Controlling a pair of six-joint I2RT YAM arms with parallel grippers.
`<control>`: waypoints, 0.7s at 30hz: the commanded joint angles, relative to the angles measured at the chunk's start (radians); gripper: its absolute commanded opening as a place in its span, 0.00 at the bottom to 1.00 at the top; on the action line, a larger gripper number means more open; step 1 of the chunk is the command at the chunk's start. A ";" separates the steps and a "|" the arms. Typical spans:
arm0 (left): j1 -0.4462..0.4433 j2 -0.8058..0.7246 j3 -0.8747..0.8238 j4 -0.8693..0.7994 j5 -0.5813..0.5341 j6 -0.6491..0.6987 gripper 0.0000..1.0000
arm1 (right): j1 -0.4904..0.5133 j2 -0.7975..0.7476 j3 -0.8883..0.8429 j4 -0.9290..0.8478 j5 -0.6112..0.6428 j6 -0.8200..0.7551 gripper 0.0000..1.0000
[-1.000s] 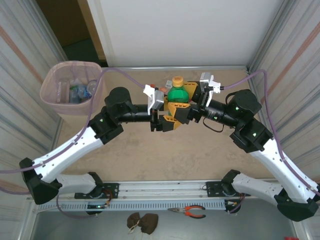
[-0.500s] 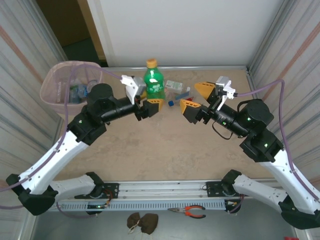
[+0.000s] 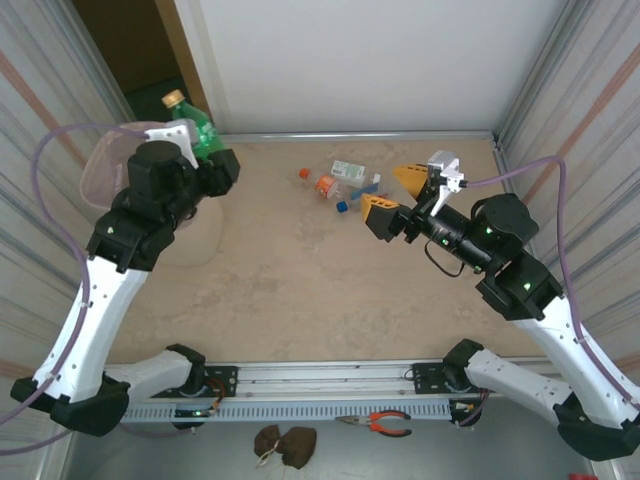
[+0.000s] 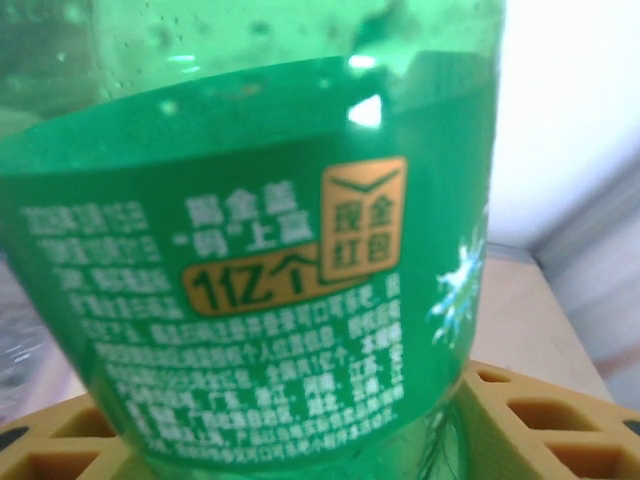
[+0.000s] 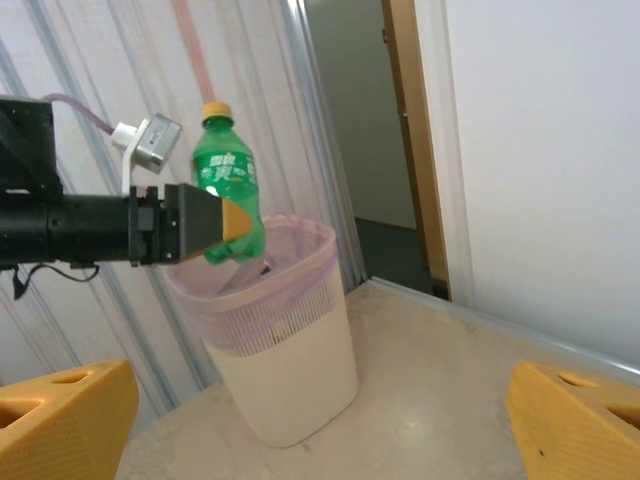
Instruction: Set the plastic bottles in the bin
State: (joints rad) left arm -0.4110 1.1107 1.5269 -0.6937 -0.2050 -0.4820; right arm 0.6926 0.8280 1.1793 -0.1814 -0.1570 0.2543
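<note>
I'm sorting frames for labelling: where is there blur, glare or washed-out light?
Left wrist view: the green bottle sits close, label print soft, with a white glare spot, background washed out. Right wrist view: bin and bottle sharp, its own yellow fingers soft. Top external view: evenly lit, crisp.

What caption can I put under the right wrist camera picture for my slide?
The left tool holds a green bottle upright at the rim of the bin.

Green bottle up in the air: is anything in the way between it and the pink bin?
No, nothing visible blocks it. The left gripper holds the green bottle upright higher than the rim but just beside the open top of the bin, with only air between them. There is no lid on it.
</note>
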 commanded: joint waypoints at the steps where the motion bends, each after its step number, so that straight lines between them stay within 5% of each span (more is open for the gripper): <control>1: 0.052 0.030 0.082 -0.166 -0.158 -0.194 0.50 | -0.011 0.002 0.001 0.001 -0.018 0.019 0.93; 11: 0.337 0.089 0.146 -0.338 -0.019 -0.573 0.47 | -0.020 -0.003 -0.005 -0.006 -0.030 0.050 0.93; 21: 0.574 0.105 0.084 -0.294 0.209 -0.782 0.47 | -0.019 -0.028 -0.017 -0.020 -0.019 0.062 0.92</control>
State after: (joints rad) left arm 0.1268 1.2064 1.6245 -0.9764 -0.0875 -1.1530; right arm 0.6800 0.8188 1.1709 -0.1967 -0.1757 0.2886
